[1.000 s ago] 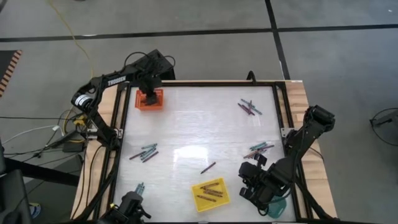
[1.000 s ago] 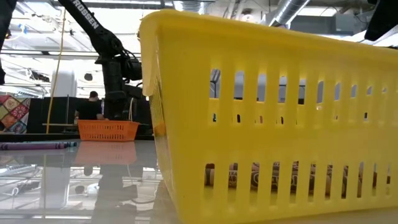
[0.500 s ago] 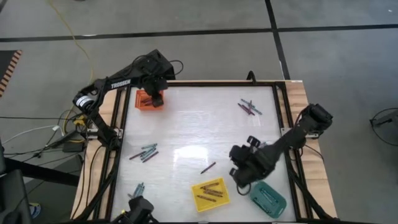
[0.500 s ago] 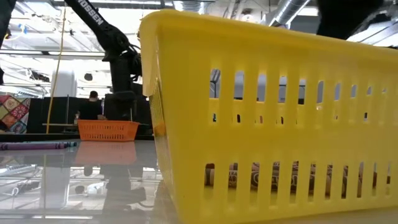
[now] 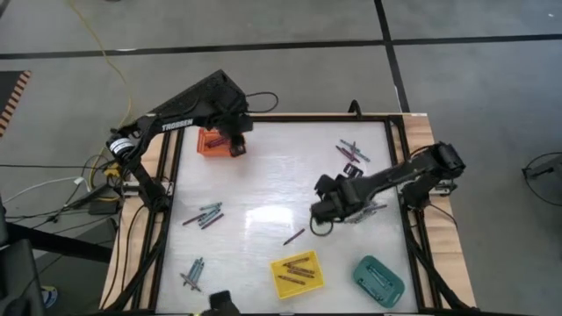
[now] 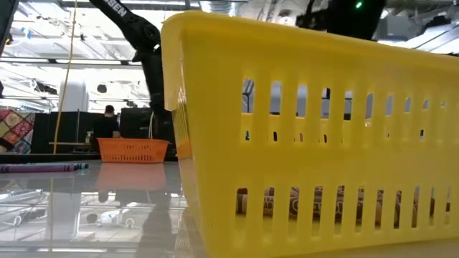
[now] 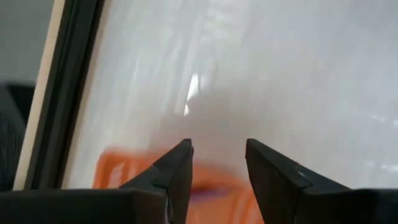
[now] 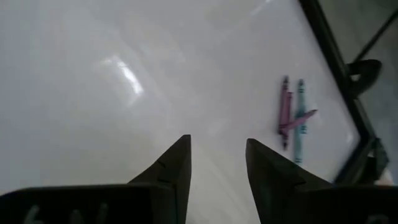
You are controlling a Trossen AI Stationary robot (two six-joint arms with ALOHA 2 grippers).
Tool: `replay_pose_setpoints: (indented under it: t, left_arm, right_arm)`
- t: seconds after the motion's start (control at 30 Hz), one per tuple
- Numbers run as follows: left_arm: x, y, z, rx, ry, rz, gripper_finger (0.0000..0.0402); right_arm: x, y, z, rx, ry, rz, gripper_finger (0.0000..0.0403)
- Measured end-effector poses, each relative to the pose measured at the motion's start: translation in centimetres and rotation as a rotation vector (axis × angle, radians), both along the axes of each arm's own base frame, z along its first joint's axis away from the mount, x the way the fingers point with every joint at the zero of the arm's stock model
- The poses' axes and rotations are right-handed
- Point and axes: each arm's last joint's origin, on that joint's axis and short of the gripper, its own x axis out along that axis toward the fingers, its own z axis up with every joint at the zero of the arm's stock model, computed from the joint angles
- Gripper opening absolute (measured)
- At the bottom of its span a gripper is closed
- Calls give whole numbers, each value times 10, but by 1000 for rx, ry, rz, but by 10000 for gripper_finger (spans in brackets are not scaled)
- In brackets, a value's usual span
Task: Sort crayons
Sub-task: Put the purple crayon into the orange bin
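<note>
The left pincer (image 5: 237, 145) is being held over the far left corner of the desk (image 5: 281, 175), at the inner edge of the orange tray (image 5: 211, 140); its fingers (image 7: 177, 168) are being kept apart with nothing between them, and the tray is showing just below them in the left wrist view. The right pincer (image 5: 320, 219) is being held over the middle of the desk, near a single crayon (image 5: 294, 236) that is lying just beside it. Its fingers (image 8: 174, 165) are likewise being kept apart and empty.

Crayons are being left in loose groups on the desk: one bunch (image 5: 353, 152) near the far right corner, another (image 5: 203, 215) on the left side, a third (image 5: 192, 270) near the front left corner, and a few more (image 5: 373, 209) seemingly half hidden under the right arm. Several crayons (image 5: 296, 270) are lying inside the yellow tray (image 5: 283, 285) at the front edge. The teal tray (image 5: 378, 279) is standing to its right, well apart from the orange one.
</note>
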Motion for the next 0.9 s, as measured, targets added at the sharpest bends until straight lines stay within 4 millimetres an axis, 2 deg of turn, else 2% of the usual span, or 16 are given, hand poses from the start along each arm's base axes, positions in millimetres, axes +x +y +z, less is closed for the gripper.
replay_pose_setpoints:
  t: [0.17, 0.33, 0.57, 0.73, 0.9]
  left_arm:
    - [33, -30, 7, 22, -97, -111, 138]
    - [62, -68, 11, 43, -174, -227, 138]
    - [91, -130, 17, 48, -265, -373, 138]
    - [105, -177, 22, 66, -333, -469, 138]
    - [113, -223, 28, 71, -432, -574, 138]
  right_arm:
    - [3, -32, -2, -16, 42, -51, 144]
    - [-6, -66, -12, 12, 39, -125, 143]
    - [-40, -107, -38, 127, -67, -273, 143]
    - [-67, -125, -55, 176, -143, -423, 143]
    - [-82, -138, -71, 198, -165, -522, 143]
